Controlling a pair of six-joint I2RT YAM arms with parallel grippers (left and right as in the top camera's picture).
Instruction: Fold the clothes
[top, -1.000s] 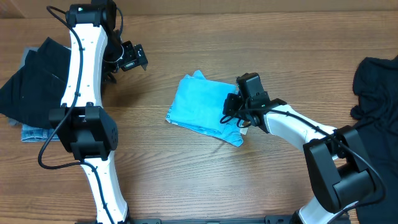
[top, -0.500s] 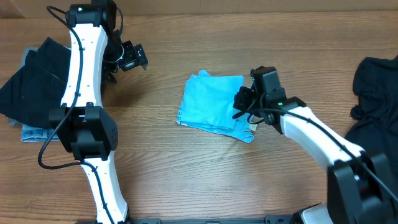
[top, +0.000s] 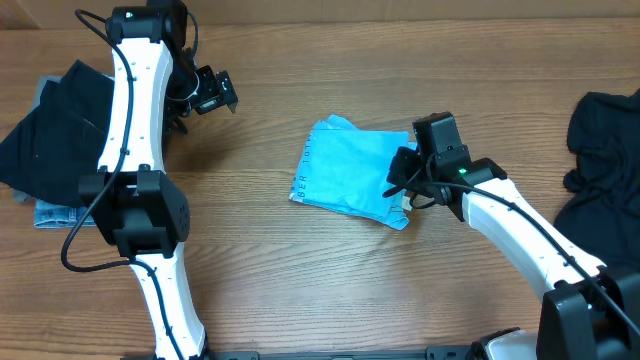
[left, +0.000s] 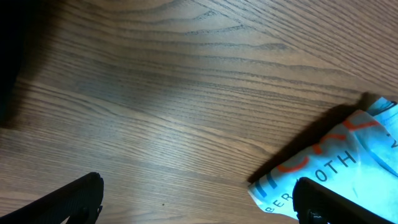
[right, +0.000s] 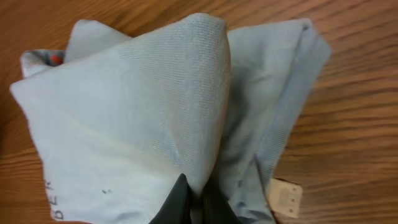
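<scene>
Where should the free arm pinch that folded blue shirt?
Probably its left edge, coming from the left: the blue shirt lies flat with layers stacked there, nearest the open left gripper, while the right gripper pinches the opposite side.

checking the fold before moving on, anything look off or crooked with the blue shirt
Yes. The folded blue T-shirt lies skewed on the table, and its right side is pinched up into a peak in the right arm's shut jaws rather than lying flat. A small pale tag sticks out at its edge.
</scene>
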